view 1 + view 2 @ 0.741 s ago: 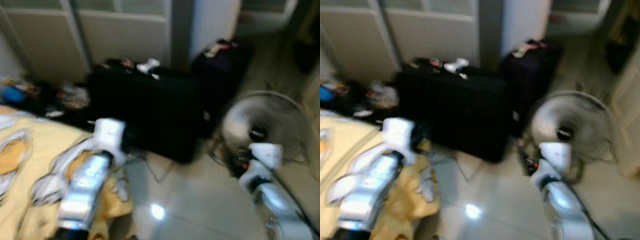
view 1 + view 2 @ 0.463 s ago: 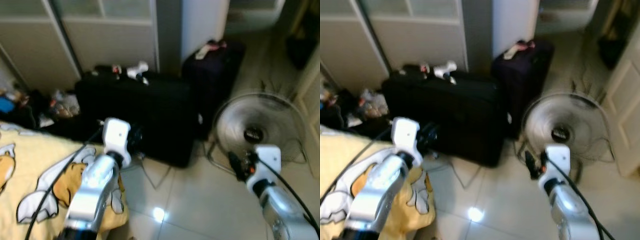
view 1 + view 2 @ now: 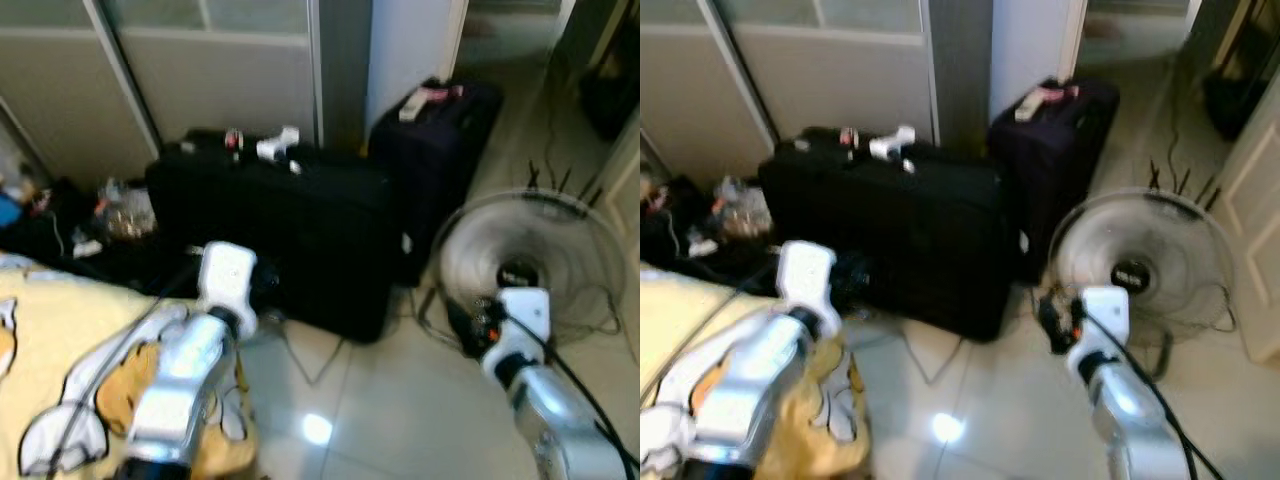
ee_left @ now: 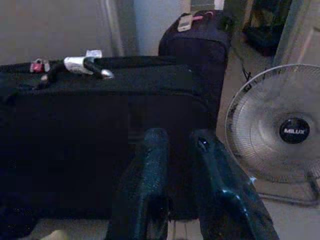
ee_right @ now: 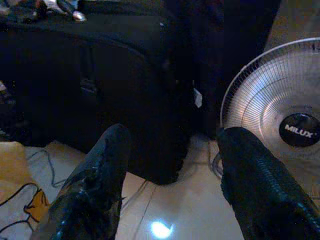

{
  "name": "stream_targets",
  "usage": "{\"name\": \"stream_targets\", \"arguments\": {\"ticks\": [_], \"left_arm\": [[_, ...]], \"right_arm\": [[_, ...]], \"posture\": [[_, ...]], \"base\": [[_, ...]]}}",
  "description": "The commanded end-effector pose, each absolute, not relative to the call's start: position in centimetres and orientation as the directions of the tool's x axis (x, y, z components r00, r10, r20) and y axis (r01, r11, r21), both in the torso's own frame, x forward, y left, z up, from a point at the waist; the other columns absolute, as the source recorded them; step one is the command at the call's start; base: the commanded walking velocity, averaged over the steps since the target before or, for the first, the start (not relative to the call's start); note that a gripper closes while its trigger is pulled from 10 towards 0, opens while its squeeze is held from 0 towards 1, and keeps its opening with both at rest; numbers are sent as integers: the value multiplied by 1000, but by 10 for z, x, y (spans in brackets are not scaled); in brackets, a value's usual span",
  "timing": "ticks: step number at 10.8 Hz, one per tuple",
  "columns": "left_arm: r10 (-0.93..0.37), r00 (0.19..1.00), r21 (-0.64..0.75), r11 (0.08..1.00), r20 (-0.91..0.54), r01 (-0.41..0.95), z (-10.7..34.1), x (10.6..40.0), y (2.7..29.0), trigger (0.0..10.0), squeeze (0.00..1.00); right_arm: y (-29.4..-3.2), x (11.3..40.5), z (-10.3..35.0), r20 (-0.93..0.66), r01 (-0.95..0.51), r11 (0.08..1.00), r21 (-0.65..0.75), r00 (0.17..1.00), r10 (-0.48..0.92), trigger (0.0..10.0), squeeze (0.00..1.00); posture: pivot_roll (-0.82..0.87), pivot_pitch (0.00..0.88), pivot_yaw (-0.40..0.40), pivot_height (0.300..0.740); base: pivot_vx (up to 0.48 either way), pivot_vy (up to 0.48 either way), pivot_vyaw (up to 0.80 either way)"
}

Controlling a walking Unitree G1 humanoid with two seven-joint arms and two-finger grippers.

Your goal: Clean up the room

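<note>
A: What lies ahead, left to right?

B: A yellow bedspread (image 3: 60, 340) with cartoon prints fills the near left. Behind it, a heap of clutter (image 3: 110, 215) sits on the floor against the sliding doors (image 3: 200, 70). Next comes a large black suitcase (image 3: 290, 235), standing on its long edge with its length running left to right and its handle (image 3: 275, 145) on top. A smaller dark suitcase (image 3: 440, 150) stands upright just behind its right end. A floor fan (image 3: 535, 260) faces the robot on the right, cords trailing over the tiles (image 3: 400, 400).

A: And the arms?

B: Both reach forward, low. The left hand (image 4: 175, 150) hangs above the bed's corner, aimed at the big suitcase, fingers nearly pressed together with a thin gap, holding nothing. The right hand (image 5: 175, 145) hovers over the tiles before the fan, fingers spread wide and empty.
</note>
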State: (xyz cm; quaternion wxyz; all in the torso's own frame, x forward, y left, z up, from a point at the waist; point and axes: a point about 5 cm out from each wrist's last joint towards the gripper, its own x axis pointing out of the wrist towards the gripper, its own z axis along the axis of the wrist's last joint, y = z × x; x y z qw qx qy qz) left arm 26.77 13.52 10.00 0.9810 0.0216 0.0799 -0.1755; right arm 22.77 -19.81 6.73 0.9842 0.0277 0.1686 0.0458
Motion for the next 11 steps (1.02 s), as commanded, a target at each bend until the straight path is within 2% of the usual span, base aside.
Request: {"name": "stream_targets", "arguments": {"ticks": [1,2,3,5,7,8,10,11], "left_arm": [[-309,931,32,947,-192,321,97,266,146,10000,0],[-302,921,39,947,-245,320,84,270,151,10000,0],[-290,878,85,935,-382,345,52,272,158,10000,0],[-276,751,92,908,-600,408,2,261,165,10000,0],[-278,494,16,860,-824,510,-53,221,164,10000,0],[-241,410,-14,875,-880,484,-71,195,169,10000,0],[-231,334,-90,917,-914,388,-89,160,175,10000,0],[-235,329,-117,933,-914,341,-93,150,176,10000,0]], "right_arm": [[-194,230,67,-323,-91,993,76,940,111,10000,0],[-192,231,58,-360,-79,990,117,926,116,10000,0],[-194,230,35,-435,-66,988,138,892,121,10000,0],[-200,229,-5,-570,-6,989,149,817,90,10000,0],[-192,206,-62,-823,0,998,62,566,51,10000,0],[-187,191,-75,-863,9,998,62,503,49,10000,0],[-177,170,-89,-890,78,991,107,452,61,10000,0],[-171,157,-96,-904,69,992,109,422,70,10000,0]], "posture": [[-41,0,67,740],[-31,0,61,740],[-21,0,59,740],[-17,0,62,740],[-7,0,82,740],[-6,0,84,740],[13,0,76,740],[19,0,74,740]], "base": [[0,0,0],[0,0,0],[0,0,0],[0,0,0],[0,0,0],[0,0,0],[0,0,0],[0,0,0]]}}
